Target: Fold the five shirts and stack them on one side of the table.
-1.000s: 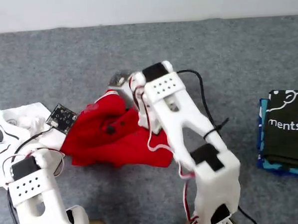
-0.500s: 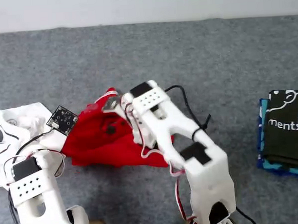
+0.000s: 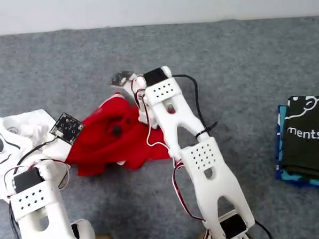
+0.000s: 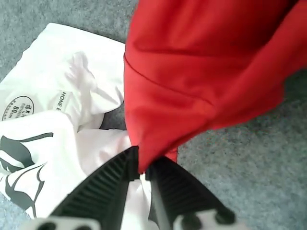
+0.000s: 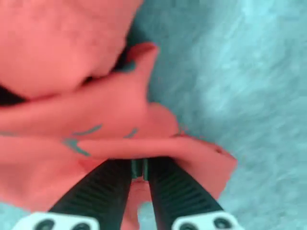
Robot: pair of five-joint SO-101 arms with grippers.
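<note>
Step in hand, as we judge it: folding the red shirt (image 3: 110, 141).

1. White shirt (image 3: 13, 140): crumpled, touching the red shirt's left edge.
2. Left gripper (image 4: 140, 165): fingers nearly closed, pinching the red shirt's left hem.
3. Red shirt: bunched on the grey table (image 3: 242, 67).
4. Right gripper (image 5: 139, 172): fingers pressed together on a fold at the red shirt's far edge.
5. Folded stack (image 3: 305, 144): well apart, right of the red shirt.

Next, we judge, both pinches must draw the cloth flat without slipping.

Grey felt table (image 3: 263, 60), pale wall (image 3: 153, 7)
</note>
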